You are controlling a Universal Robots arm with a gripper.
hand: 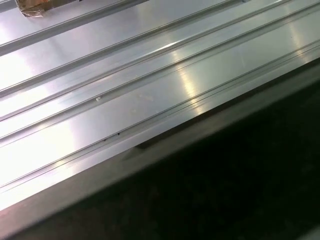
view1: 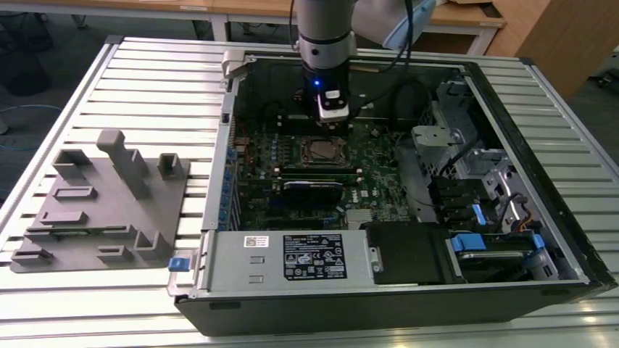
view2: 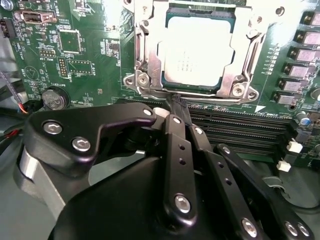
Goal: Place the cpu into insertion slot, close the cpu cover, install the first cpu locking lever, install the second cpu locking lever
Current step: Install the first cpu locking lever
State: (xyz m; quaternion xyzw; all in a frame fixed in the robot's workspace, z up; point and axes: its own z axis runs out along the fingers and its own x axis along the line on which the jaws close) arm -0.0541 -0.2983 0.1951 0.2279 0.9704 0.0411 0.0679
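While our gripper point(view2: 176, 102) hangs just beside the insertion slot point(view2: 196, 50), fingers drawn together on nothing, one cpu point(view2: 196, 50) sits in it under the lowered cpu cover point(view2: 145, 47). Long black memory slots point(view2: 240, 131) lie between us and the socket. One open computer case point(view1: 541, 283) and one grey fixture block point(view1: 101, 210) rest on a ribbed metal table point(view1: 155, 72).

Overhead room light, even and bright. Counter point(view1: 145, 80) slats glare white toward 7 o'clock in the exterior view. Computer case point(view1: 541, 290) interior dim, shadowed. Second wrist view: gripper point(view2: 175, 107) linkage close, soft-focused; cpu point(view2: 196, 49) top washed pale. First wrist view: streaked reflections, dark lower half.
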